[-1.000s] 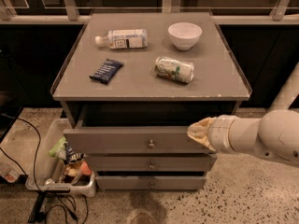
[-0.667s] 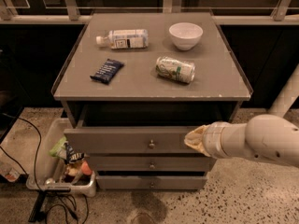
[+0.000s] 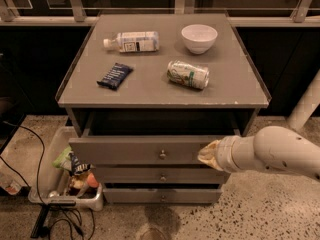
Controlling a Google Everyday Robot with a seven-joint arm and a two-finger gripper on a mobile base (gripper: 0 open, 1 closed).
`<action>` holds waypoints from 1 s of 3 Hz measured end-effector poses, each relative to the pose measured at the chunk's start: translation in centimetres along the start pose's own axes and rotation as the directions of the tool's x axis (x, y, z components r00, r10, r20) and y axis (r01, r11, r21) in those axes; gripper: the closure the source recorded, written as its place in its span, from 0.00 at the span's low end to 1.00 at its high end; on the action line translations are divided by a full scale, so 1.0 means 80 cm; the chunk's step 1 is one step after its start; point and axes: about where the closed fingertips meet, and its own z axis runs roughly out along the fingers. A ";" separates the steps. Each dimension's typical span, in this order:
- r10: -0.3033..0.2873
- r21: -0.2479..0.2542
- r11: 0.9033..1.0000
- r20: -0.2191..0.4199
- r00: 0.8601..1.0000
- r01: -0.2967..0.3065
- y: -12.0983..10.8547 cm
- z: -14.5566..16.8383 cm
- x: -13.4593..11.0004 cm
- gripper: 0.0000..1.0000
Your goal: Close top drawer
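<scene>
The top drawer [image 3: 130,150] is a wide grey front with a small round metal knob [image 3: 162,155] at its centre. It stands pulled out from the grey cabinet, with a dark gap behind it under the cabinet top [image 3: 150,89]. My gripper [image 3: 206,154] comes in from the right on a thick white arm [image 3: 280,151]. Its yellowish tip rests at the drawer front, to the right of the knob.
On the cabinet top lie a plastic bottle [image 3: 132,41], a white bowl [image 3: 199,37], a tipped can [image 3: 188,74] and a dark blue packet [image 3: 114,76]. Two more drawer fronts [image 3: 160,176] sit below. A white bin of items [image 3: 70,176] and cables [image 3: 55,219] are at the left on the floor.
My gripper has moved down along the drawer front. The drawer front looks about as far out as before.
</scene>
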 end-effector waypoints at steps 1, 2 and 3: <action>0.000 0.000 1.000 0.000 1.000 0.000 0.000 0.000 0.000 0.59; 0.000 0.000 1.000 0.000 1.000 0.000 0.000 0.000 0.000 0.36; 0.000 0.000 1.000 0.000 1.000 0.000 0.000 0.000 0.000 0.12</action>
